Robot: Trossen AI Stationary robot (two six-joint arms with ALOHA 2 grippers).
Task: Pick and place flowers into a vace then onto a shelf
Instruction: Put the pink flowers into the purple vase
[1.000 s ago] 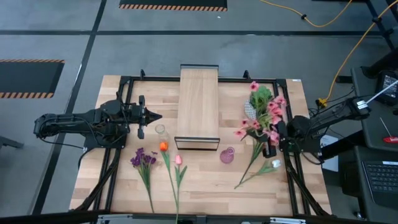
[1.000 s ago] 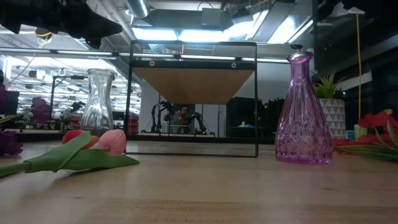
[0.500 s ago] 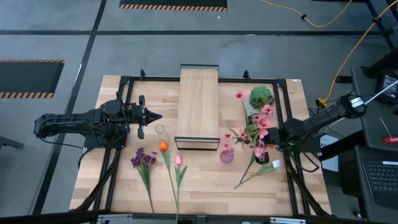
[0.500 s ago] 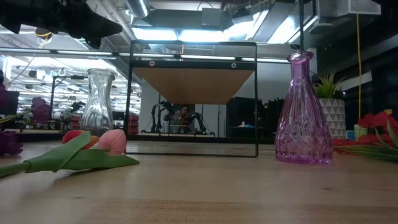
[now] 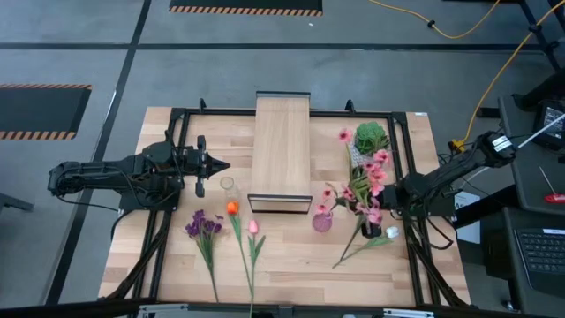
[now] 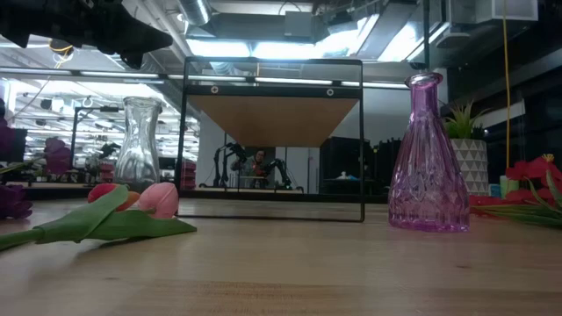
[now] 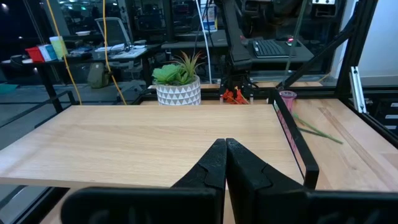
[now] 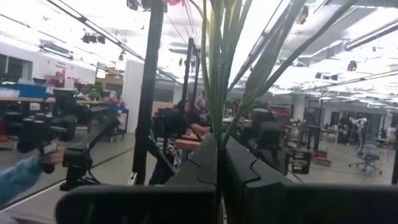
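Note:
My right gripper (image 5: 387, 203) is shut on a bunch of pink blossoms (image 5: 357, 190), held above the table just right of the purple vase (image 5: 322, 221). A clear vase (image 5: 228, 184) stands left of the shelf (image 5: 282, 150). The purple cluster (image 5: 203, 225), orange tulip (image 5: 232, 208) and pink tulip (image 5: 253, 227) lie flat near the front edge. A stem with a small white bud (image 5: 390, 232) lies at the front right. My left gripper (image 5: 225, 165) waits shut and level beside the shelf's left side. My right gripper pinches the bunch's green stems (image 8: 219, 118) between its two fingers. The fingers come from the table's right side, slanting a little upward. The stems run on past the fingertips and the blooms (image 5: 353, 187) spread out beyond them toward the shelf, lifted clear of the table.
A round green plant in a white pot (image 5: 371, 137) stands at the back right. Red blooms (image 6: 531, 171) lie at the right in the low view. A black frame (image 5: 402, 159) runs around the tabletop. Bare wood lies in front of the shelf.
My right gripper, shut on the pink blossoms, has gone toward the table's left and near edges and a little up, toward the purple vase. The blooms have left the potted plant, which now shows, and hang closer to the vase.

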